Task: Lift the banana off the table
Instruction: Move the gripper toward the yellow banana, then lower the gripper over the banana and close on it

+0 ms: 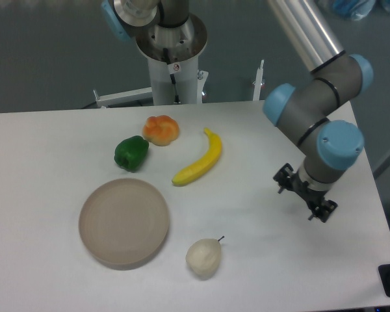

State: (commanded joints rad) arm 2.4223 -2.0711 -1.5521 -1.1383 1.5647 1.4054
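The bright yellow banana [199,160] lies flat on the white table [260,260], just right of centre, dark tip pointing to the far side. My gripper [304,195] hangs over the table's right part, well to the right of the banana and a little nearer the front. Its black body and fingers show under the blue wrist joint. Its fingers point down and are wide open. Nothing is visibly held.
An orange-yellow round fruit [160,129] and a green pepper [130,153] lie left of the banana. A round beige plate [123,222] sits front left, a pale pear [203,257] front centre. The robot's base column [173,55] stands behind the table.
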